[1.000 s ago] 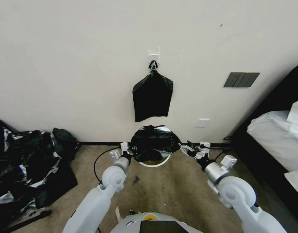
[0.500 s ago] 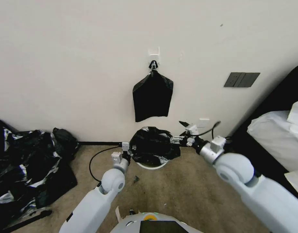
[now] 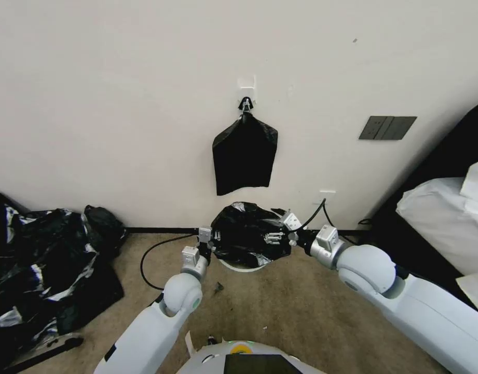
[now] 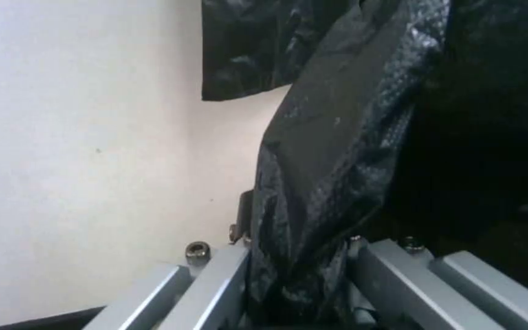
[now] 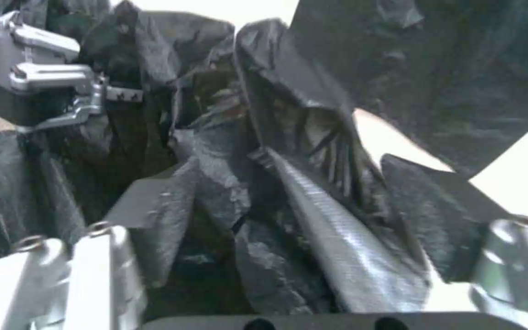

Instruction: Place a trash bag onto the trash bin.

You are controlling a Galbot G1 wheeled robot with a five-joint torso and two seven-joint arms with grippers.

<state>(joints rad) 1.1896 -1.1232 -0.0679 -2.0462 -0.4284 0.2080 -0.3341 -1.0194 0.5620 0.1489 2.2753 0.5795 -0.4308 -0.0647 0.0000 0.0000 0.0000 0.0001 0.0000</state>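
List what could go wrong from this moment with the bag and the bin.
The trash bag lies bunched over the trash bin, hiding most of the rim, so it may never seat. The left gripper pinches a thin fold that might tear. The right gripper, open over the crumpled plastic, may snag it.

Between our jaws bunches the trash bag (image 3: pixel 249 234) (covering the trash bin (image 3: pixel 244 267)); the wall (image 3: pixel 119 104) blocks just beyond.

The thin glossy black plastic trash bag (image 3: pixel 247 232) shows silvery wrinkles. The small round plastic trash bin (image 3: pixel 242 267) is cream-white. The carpet (image 3: pixel 280 306) is tan.
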